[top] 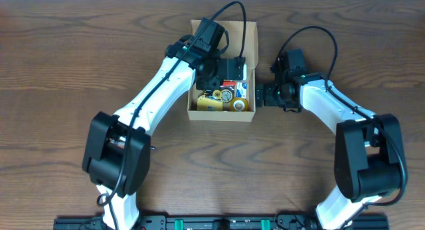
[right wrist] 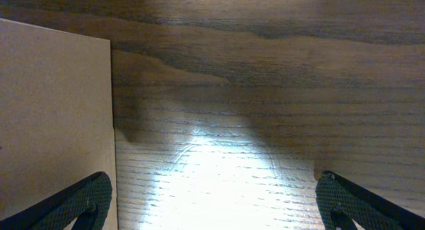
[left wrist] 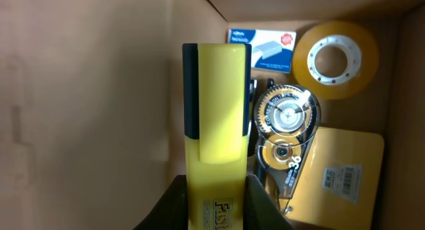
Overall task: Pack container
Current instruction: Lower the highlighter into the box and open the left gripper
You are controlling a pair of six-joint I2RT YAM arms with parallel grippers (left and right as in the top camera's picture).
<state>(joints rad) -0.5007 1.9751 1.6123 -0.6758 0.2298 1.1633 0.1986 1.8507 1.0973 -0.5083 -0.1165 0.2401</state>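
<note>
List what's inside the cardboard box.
In the cardboard box: a tape roll, a small staples box, a correction tape dispenser, a yellow packet, and a yellow highlighter held by the left gripper. The highlighter and gripper cover whatever lies beneath them.

Yellow highlighter front and centre! Just to its right, a correction tape roller overlaps a yellow sticky-note pad. Above them sit a blue staples box and a tape roll. Dark wood-grain desk.
</note>
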